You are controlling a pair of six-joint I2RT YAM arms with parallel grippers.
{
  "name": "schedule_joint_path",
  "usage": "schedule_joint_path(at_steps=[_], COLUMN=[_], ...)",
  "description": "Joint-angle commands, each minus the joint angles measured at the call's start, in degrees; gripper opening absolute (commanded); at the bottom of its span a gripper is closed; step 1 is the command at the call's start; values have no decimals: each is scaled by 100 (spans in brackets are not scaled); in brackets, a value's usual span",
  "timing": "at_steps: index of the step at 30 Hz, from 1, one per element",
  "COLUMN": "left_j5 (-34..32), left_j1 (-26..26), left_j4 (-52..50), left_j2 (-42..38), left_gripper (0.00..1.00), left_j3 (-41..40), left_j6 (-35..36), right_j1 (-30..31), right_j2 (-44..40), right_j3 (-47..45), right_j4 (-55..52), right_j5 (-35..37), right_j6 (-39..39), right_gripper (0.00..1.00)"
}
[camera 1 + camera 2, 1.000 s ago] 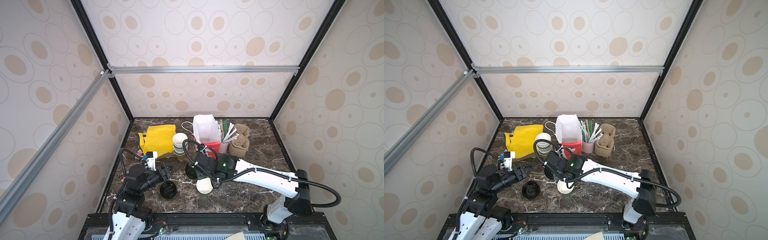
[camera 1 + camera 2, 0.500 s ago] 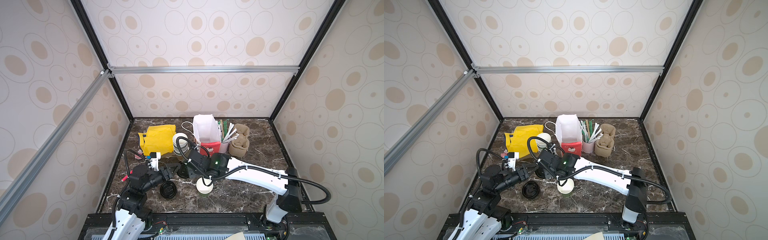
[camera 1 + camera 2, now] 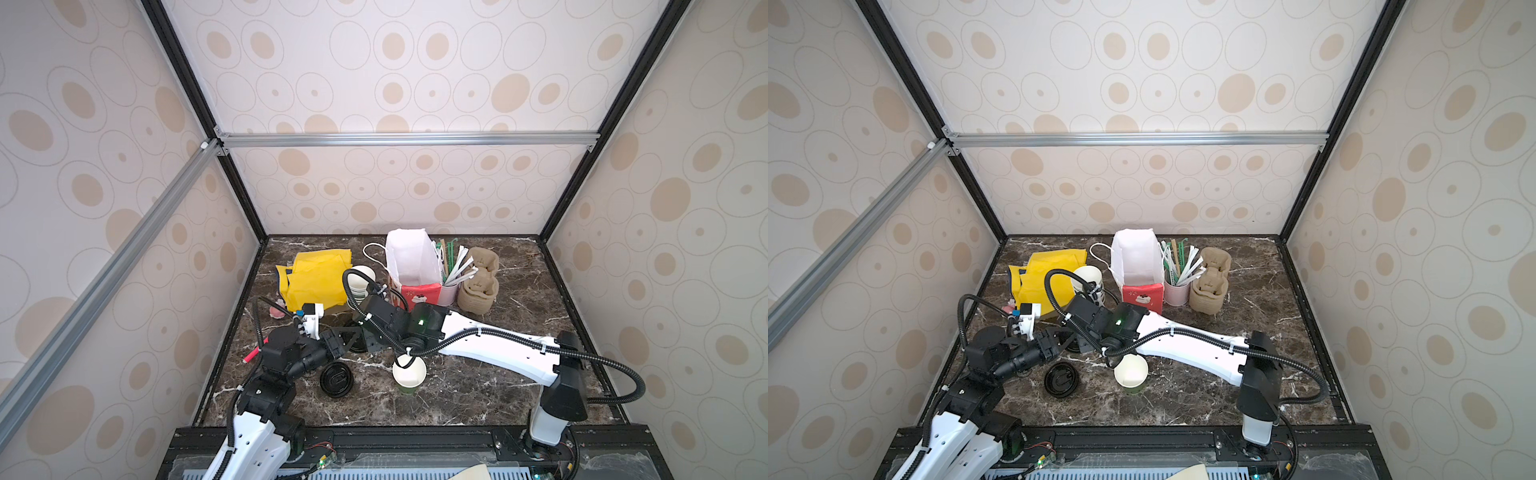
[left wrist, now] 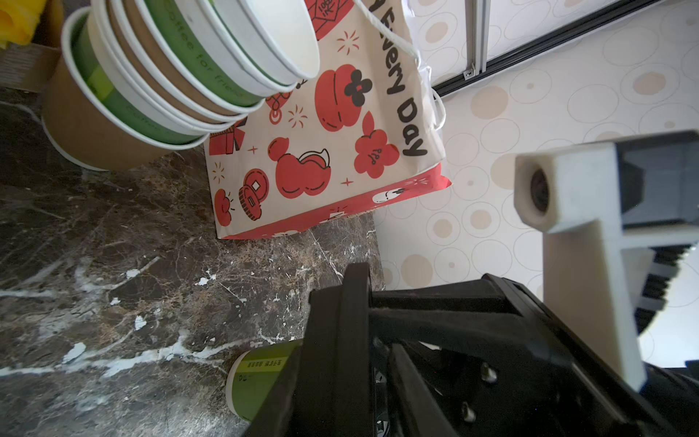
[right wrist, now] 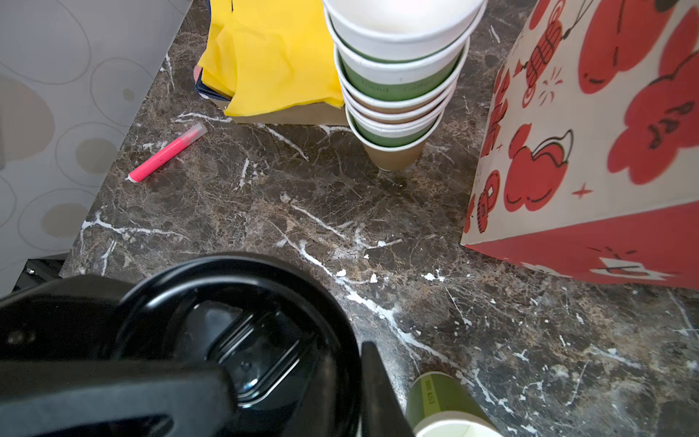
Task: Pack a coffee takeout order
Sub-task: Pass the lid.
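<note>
My right gripper (image 5: 302,386) is shut on the rim of a round black lid (image 5: 246,340), holding it above the table left of the bag. In both top views my left gripper (image 3: 343,338) (image 3: 1059,334) reaches in from the left and meets that lid (image 3: 357,344). In the left wrist view the lid (image 4: 353,302) shows edge-on against dark fingers, and the jaws' gap is not readable. The green-sided cup (image 3: 409,376) (image 5: 442,401) stands upright and lidless just right of both grippers. Brown pulp cup trays (image 3: 478,282) stand at the back right. The yellow napkin (image 3: 316,278) lies at the back left.
A second black lid (image 3: 336,379) lies flat near the left arm. A stack of lidless cups (image 3: 361,282), a red-printed paper bag (image 3: 411,262) and a pink holder of straws (image 3: 451,286) crowd the back. A pink marker (image 5: 166,153) lies by the left wall.
The right arm carried the black lid leftward, away from the green cup. The left gripper moved in to meet it and its jaws narrowed.
</note>
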Motion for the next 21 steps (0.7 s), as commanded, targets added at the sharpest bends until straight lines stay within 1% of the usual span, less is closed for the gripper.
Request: schedule_joint_path(at_steps=[1, 7, 9, 12, 16, 18, 21], left_j5=[34, -132, -229, -414, -552, -592, -653], left_j1=[-31, -31, -29, -31, -27, -32, -31], left_j4=[73, 11, -93, -188, -265, -270, -242], left_j2=[-33, 12, 42, 33, -40, -106, -222], left_gripper=[29, 20, 19, 13, 12, 11, 10], left_j3=[266, 292, 327, 363, 262, 190, 110], left_j6=[17, -16, 4, 21, -60, -125, -343], right_j1=[-23, -16, -24, -20, -18, -20, -17], right_j2=[119, 96, 51, -53, -265, -450, -1040], right_j3=[141, 160, 153, 119, 59, 42, -425], right_j4=[4, 25, 48, 67, 119, 54, 330], right_j5=[159, 124, 129, 128, 104, 114, -40], right_j6=[-56, -108, -138, -187, -347, -564, -1483], right_gripper=[16, 24, 29, 38, 50, 55, 58])
